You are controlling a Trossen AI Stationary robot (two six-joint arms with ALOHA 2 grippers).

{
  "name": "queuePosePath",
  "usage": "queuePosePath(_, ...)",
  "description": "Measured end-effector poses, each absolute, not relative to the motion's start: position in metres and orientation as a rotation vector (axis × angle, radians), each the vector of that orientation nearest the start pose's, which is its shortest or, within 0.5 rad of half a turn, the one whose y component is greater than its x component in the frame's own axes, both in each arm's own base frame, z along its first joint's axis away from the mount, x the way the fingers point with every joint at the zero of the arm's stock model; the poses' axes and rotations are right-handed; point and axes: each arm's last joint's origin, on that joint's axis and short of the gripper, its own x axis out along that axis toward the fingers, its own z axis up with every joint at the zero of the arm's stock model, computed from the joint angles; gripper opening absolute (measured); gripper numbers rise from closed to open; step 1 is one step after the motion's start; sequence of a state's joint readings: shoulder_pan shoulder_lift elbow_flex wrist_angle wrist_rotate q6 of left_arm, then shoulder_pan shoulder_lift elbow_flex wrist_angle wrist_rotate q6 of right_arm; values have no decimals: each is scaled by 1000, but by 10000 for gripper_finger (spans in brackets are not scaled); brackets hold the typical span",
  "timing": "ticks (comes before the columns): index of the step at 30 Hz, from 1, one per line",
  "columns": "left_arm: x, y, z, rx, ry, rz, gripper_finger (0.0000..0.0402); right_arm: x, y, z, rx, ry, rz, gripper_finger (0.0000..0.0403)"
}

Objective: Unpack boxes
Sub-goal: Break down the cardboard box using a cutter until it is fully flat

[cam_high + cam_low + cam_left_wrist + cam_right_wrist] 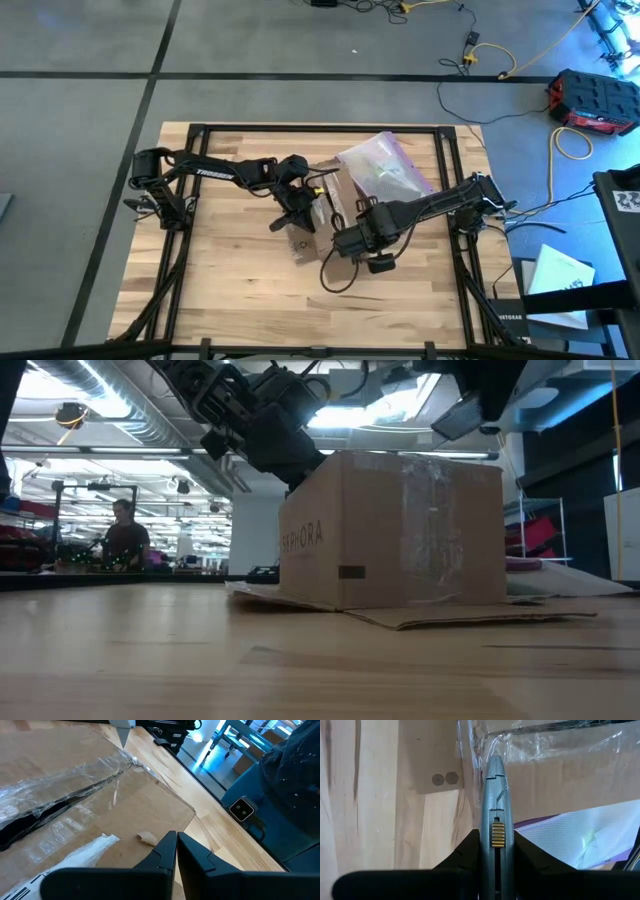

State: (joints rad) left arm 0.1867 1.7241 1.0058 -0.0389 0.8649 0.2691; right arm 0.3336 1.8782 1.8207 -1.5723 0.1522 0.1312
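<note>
A brown cardboard box (400, 530) with black SEPHORA lettering stands mid-table (318, 218), its taped top slit open along the seam. Its lower flaps (450, 615) lie spread flat on the wood. My left gripper (176, 845) is shut at the box's top, by the left upper edge in the low view (292, 465). My right gripper (495, 855) points down above the box (362, 240) and is shut on a grey knife-like tool (494, 795). The tool's tip (494, 761) is over the taped edge, also seen in the left wrist view (122, 732). My left gripper lays its shut fingers (165, 852) on the box's top face (150, 815) near an edge, slanting down from the table's left. The box stands upright on the table. My right gripper pinches the tool's grey handle (495, 832) between its two fingers from above, the fingers along the handle. The tool points down past the fingertips. Whether its tip touches the tape, I cannot tell.
A clear plastic bag with a purple edge (385, 165) lies right behind the box, also seen in the right wrist view (580, 840). Bare wood lies toward the near edge (250, 290). Black frame rails (455, 200) run along the table's sides. A person sits far off in the room (125, 535).
</note>
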Motion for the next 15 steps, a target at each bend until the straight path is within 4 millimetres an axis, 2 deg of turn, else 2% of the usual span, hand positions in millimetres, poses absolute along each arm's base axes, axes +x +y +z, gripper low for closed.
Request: queuePosePath(15, 345, 43, 188, -140, 575, -718, 0, 332, 111, 299, -268, 1522, 59, 55)
